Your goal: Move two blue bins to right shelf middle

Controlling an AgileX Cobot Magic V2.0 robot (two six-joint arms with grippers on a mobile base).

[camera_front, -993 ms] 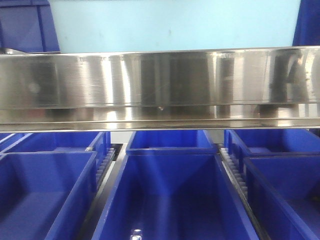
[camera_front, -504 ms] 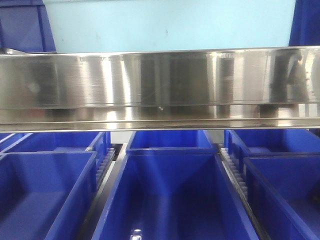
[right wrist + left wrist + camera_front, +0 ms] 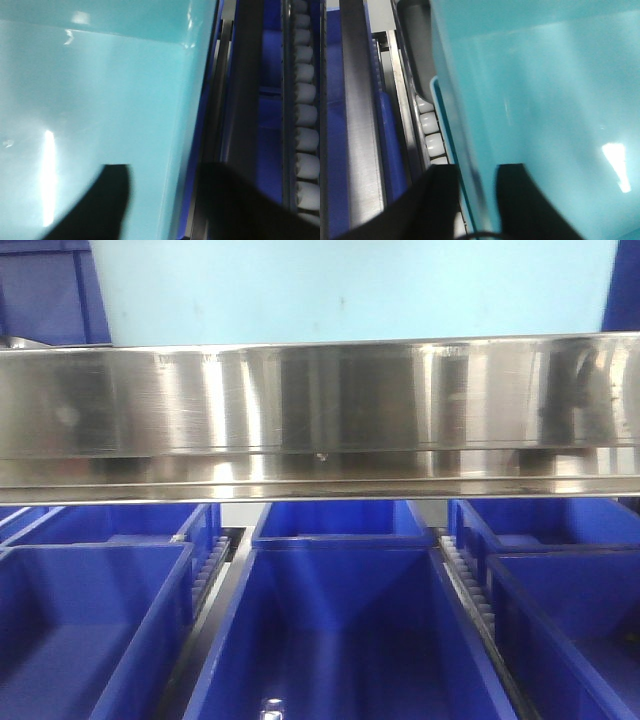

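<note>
One pale light-blue bin [image 3: 350,290] fills the top of the front view, just above the steel shelf rail [image 3: 320,410]. In the left wrist view my left gripper [image 3: 477,170] straddles the bin's left wall [image 3: 545,100], one black finger outside and one inside. In the right wrist view my right gripper [image 3: 167,170] straddles the bin's right wall [image 3: 100,90] in the same way. Both grippers hold the bin by its walls. A second pale bin is out of view.
Dark blue bins stand on the level below: left [image 3: 90,620], middle [image 3: 340,630] and right [image 3: 570,620]. More dark blue bins flank the pale bin at the top corners [image 3: 45,290]. White roller tracks run beside the bin [image 3: 432,135] [image 3: 305,100].
The pale bin has shifted sideways, first left and then right, and now spans more of the front view. The shelf rail and the dark blue bins have not moved.
</note>
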